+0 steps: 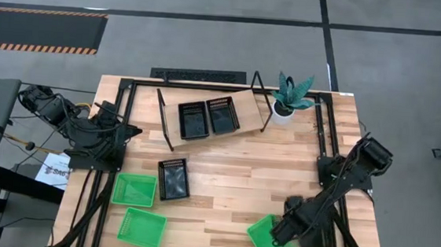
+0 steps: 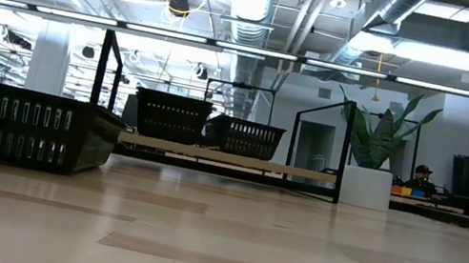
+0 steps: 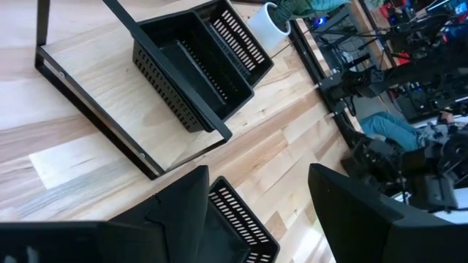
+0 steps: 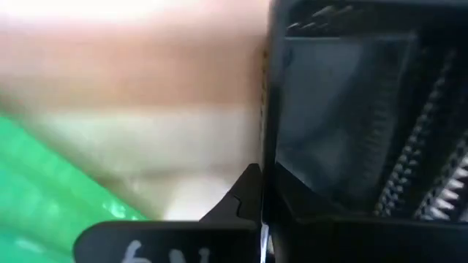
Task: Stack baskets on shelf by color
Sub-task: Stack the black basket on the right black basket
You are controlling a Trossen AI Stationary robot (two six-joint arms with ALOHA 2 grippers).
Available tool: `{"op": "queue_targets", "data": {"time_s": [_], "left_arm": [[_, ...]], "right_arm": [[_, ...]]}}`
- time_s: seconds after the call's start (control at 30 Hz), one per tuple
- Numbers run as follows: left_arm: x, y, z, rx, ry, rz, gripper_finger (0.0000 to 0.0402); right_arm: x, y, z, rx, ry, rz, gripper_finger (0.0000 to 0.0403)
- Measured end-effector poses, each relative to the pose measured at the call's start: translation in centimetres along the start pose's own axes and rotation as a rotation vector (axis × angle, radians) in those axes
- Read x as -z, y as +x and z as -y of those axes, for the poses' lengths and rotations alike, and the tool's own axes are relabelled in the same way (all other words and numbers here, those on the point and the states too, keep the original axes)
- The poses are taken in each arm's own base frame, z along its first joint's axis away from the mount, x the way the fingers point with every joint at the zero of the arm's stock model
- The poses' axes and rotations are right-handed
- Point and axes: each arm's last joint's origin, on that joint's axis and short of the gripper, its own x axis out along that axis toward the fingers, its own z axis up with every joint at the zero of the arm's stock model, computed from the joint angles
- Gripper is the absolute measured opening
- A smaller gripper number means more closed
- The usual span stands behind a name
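The shelf (image 1: 213, 115) stands near the table's far edge and carries two black baskets (image 1: 193, 120) (image 1: 224, 113) side by side; they also show in the low view as baskets (image 2: 169, 116) (image 2: 248, 138). A third black basket (image 1: 173, 178) rests on the tabletop. Two green baskets (image 1: 135, 189) (image 1: 141, 228) lie near the left near corner. A third green basket (image 1: 266, 241) sits turned askew by the near edge, with my right gripper (image 1: 283, 227) low over its far right corner. My left gripper (image 3: 256, 212) is open, drawn back at the table's left side.
A potted plant (image 1: 289, 97) in a white pot stands just right of the shelf. Black frame rails run along the table's edges (image 1: 129, 85). Bare plank lies between the shelf and the near edge (image 1: 232, 172). A person (image 2: 420, 174) sits far back in the room.
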Motion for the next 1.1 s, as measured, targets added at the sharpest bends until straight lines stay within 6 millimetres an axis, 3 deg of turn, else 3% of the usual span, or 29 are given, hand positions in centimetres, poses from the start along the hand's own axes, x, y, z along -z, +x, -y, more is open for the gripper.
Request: {"op": "queue_targets", "data": {"time_s": [0.23, 0.47, 0.7, 0.9, 1.1], "left_arm": [[0.0, 0.0, -0.2, -0.017, 0.014, -0.001, 0.0226], [0.0, 0.0, -0.2, -0.02, 0.016, 0.003, 0.0226], [0.0, 0.0, -0.2, -0.02, 0.013, 0.003, 0.0226], [0.0, 0.0, -0.2, -0.02, 0.012, 0.003, 0.0226], [0.0, 0.0, -0.2, -0.021, 0.013, 0.004, 0.0226]], "right_arm": [[-3.8, -4.5, 0.4, -0.138, -0.047, 0.09, 0.0009], [-9.7, -8.9, -1.0, -0.298, -0.158, 0.18, 0.0005], [-15.6, -15.2, -4.5, -0.437, -0.31, 0.33, 0.0003], [-19.4, -20.7, -8.2, -0.517, -0.428, 0.482, 0.0005], [-23.2, -23.9, -11.2, -0.512, -0.453, 0.619, 0.0005]]}}
